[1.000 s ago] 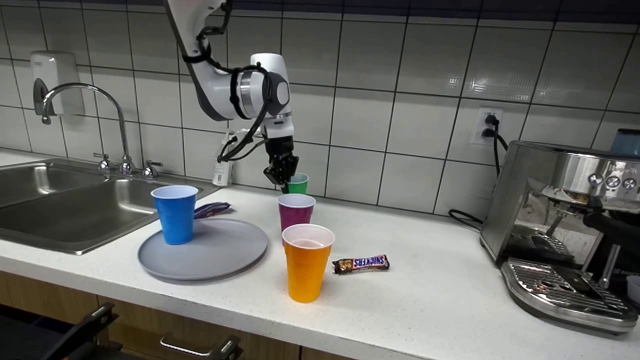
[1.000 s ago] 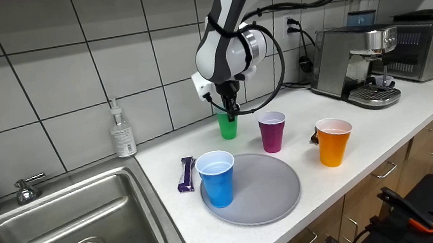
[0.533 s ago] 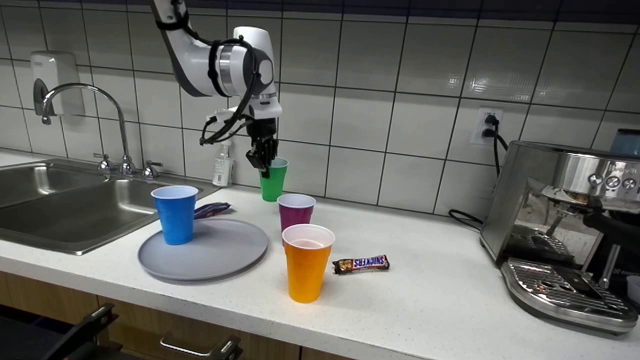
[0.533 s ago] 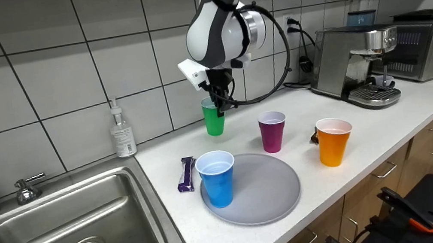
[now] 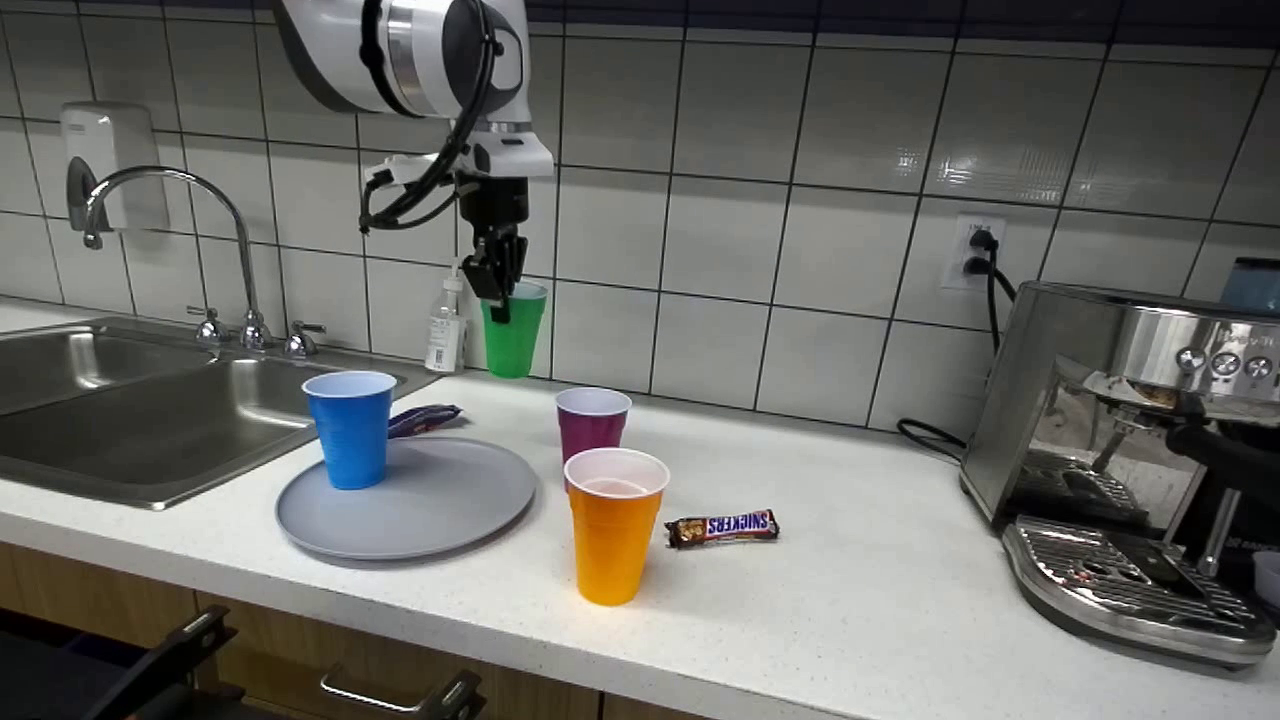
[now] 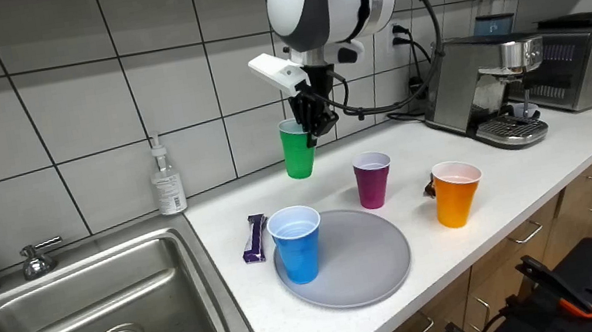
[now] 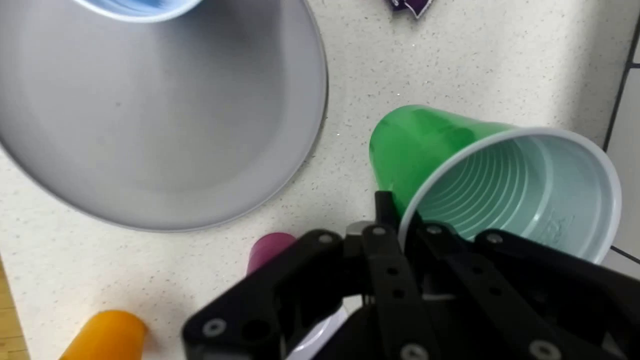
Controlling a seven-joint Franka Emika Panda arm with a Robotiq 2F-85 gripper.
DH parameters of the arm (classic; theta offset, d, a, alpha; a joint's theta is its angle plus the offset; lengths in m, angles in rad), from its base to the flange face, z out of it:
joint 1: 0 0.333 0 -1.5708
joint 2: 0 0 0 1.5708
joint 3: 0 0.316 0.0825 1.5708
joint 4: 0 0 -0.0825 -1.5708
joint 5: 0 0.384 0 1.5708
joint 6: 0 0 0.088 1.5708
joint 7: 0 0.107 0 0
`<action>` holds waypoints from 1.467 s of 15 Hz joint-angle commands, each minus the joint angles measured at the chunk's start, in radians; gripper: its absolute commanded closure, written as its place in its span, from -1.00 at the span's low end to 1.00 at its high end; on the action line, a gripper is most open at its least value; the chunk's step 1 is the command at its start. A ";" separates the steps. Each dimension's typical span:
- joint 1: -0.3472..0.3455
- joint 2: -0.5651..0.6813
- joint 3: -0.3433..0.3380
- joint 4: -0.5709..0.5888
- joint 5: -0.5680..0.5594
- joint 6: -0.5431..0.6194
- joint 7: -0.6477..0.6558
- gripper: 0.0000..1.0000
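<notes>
In an exterior view, the green cup (image 5: 514,346) hangs mouth-up over the far counter (image 5: 730,445). The blue cup (image 5: 352,432) stands on the gray plate (image 5: 440,510), left; the purple cup (image 5: 591,428) and orange cup (image 5: 614,540) stand at right. The downward-pointing gripper (image 5: 499,308) clamps the green cup's rim between narrow-set jaws, before the tiled wall (image 5: 735,240).

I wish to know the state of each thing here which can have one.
Green cup, held in the air
Gripper, shut on green cup
Gray plate, lying flat
Blue cup, upright on gray plate
Purple cup, upright
Orange cup, upright
Snickers bar, wrapped
Purple packet, lying flat
Faucet, not running
Black plugs, plugged in
Pump bottle, upright
</notes>
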 commanded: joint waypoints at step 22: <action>-0.032 0.104 0.078 -0.076 -0.078 -0.006 -0.126 0.98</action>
